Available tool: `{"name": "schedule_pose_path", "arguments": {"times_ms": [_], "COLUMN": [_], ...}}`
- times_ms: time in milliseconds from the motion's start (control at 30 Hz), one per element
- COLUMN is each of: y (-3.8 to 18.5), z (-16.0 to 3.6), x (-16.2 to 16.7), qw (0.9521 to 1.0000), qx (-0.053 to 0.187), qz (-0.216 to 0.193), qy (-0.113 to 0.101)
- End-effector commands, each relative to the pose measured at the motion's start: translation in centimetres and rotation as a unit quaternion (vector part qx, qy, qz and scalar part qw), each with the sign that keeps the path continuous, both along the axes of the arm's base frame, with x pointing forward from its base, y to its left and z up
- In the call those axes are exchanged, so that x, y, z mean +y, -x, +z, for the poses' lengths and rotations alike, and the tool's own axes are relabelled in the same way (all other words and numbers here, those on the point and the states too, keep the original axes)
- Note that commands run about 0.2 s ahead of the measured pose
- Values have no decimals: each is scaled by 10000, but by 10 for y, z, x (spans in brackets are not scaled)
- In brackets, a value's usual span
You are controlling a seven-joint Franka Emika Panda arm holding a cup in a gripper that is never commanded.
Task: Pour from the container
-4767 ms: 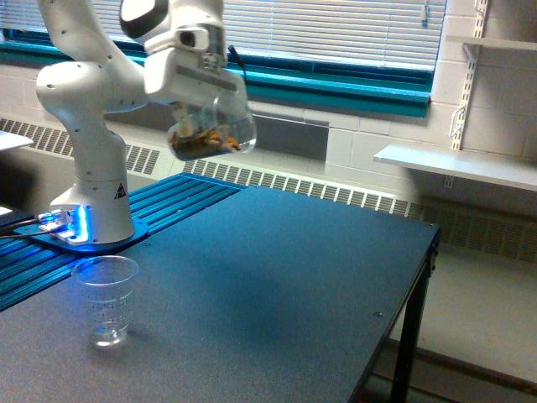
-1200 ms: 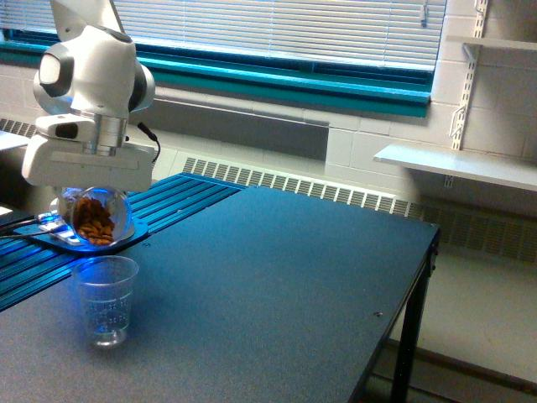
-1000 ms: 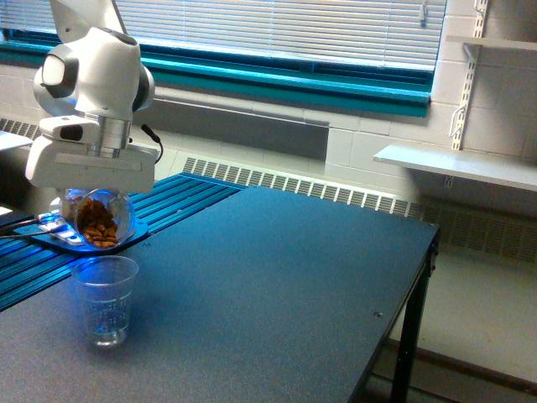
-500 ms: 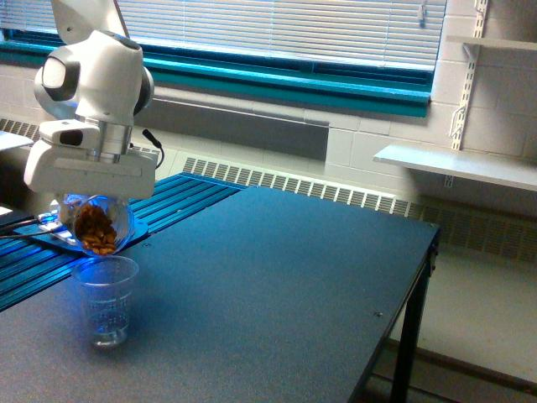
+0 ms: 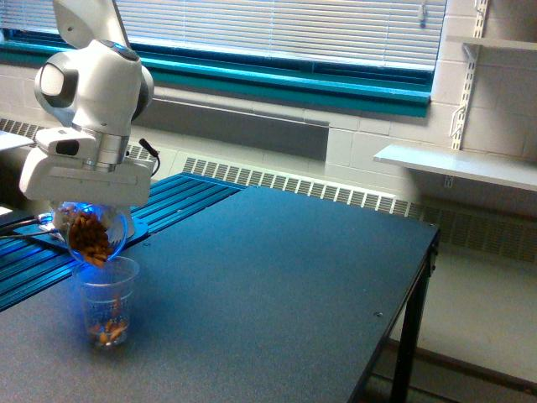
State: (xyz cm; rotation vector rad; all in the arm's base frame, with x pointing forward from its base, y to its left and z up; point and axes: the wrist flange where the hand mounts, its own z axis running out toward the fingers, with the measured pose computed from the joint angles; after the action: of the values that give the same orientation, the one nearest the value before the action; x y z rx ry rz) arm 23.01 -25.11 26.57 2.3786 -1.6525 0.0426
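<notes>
In the exterior view, my gripper (image 5: 84, 210) is shut on the container (image 5: 91, 233), a small rounded clear cup with brown nut-like pieces inside. The container is tipped over, its mouth low and just above the rim of a taller clear plastic cup (image 5: 106, 300) that stands on the dark table (image 5: 277, 285) near its left end. A few brown pieces lie at the bottom of the tall cup. The white gripper body hides the fingers.
The arm's white base (image 5: 92, 210) stands behind the cup on a blue ribbed platform (image 5: 176, 197). The table's right edge (image 5: 424, 269) drops to the floor. A white wall shelf (image 5: 457, 164) and a window with blinds are behind.
The container has tilted further and dropped slightly toward the tall cup. Brown pieces now lie in the tall cup, which was empty half a second ago.
</notes>
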Motion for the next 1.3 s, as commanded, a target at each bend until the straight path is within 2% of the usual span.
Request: {"name": "schedule_pose_path", "arguments": {"times_ms": [33,433,1300], "y": [-10,-17,-12], "z": [4,6,10], "x": [-1,2,-1], "qw": [9999,9996,9987], "qx": [5,68,309], "qz": [110,262,378], "qy": [92,127,173]}}
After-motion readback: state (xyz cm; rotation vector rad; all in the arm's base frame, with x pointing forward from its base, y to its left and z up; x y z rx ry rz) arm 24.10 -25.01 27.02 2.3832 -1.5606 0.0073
